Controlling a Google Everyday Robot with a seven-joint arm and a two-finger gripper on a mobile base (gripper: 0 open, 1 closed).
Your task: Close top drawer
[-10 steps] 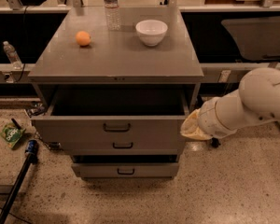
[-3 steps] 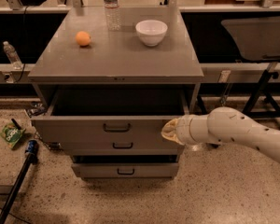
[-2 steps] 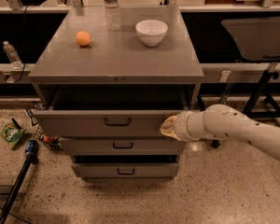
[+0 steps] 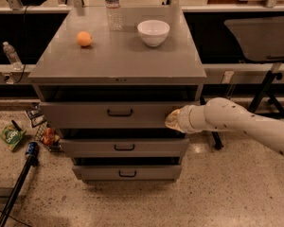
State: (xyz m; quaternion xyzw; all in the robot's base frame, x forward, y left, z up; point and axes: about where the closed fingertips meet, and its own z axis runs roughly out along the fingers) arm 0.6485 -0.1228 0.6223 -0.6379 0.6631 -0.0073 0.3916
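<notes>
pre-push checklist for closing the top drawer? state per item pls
1. Gripper at the top drawer front: ok, it sits against the front's right end.
2. Top drawer shut: not ok, a dark gap shows between its front and the cabinet top.
3. Push point centred: not ok, the gripper is well right of the handle; the drawer may skew.
4. Drawer interior free of anything sticking up: cannot tell, too dark.
5. Orange, bottle and bowl out of the drawer's path: ok, all are on the cabinet top.
</notes>
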